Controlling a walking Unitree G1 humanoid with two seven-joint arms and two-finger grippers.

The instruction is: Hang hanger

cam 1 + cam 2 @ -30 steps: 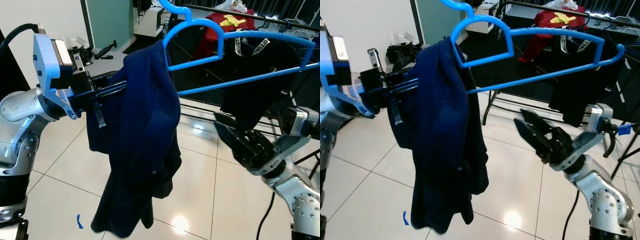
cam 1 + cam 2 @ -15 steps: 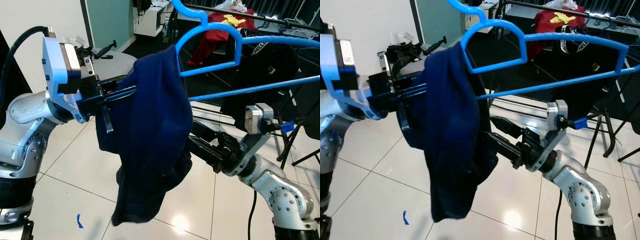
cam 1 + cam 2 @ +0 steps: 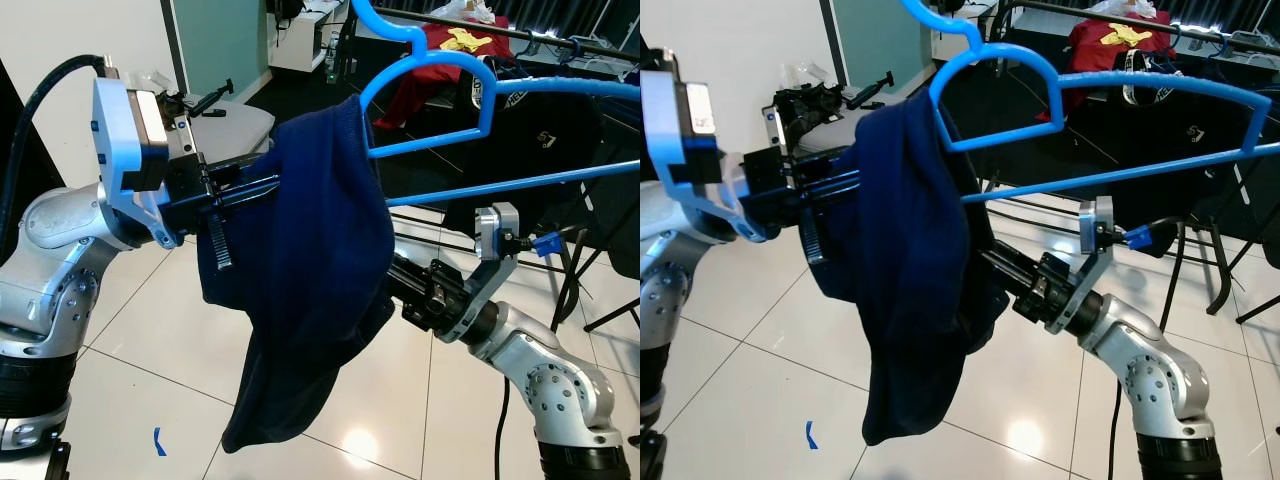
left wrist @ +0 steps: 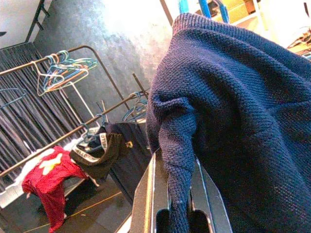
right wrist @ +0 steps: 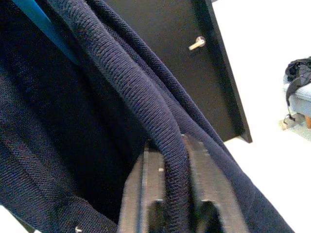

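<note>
A blue plastic hanger [image 3: 500,184] is held up in front of me, hook uppermost. A navy knit sweater [image 3: 310,270] is bunched over its left end and hangs down. My left gripper [image 3: 258,186] reaches in from the left and is shut on a fold of the sweater [image 4: 177,145] at that end. My right gripper [image 5: 167,150] comes in from the lower right and is shut on a thick fold of the sweater. In the eye views its fingertips are hidden behind the cloth.
Behind the hanger stands a clothes rack rail [image 3: 560,42] with a red garment [image 3: 445,50] and a black garment [image 3: 530,130]. A grey seat [image 3: 235,115] with dark clutter is at the back left. White floor tiles [image 3: 130,380] carry a blue tape mark [image 3: 158,441].
My right gripper was open and apart below the hanger; it moved left into the sweater and shut on a fold. The left arm, hanger and sweater shifted slightly right.
</note>
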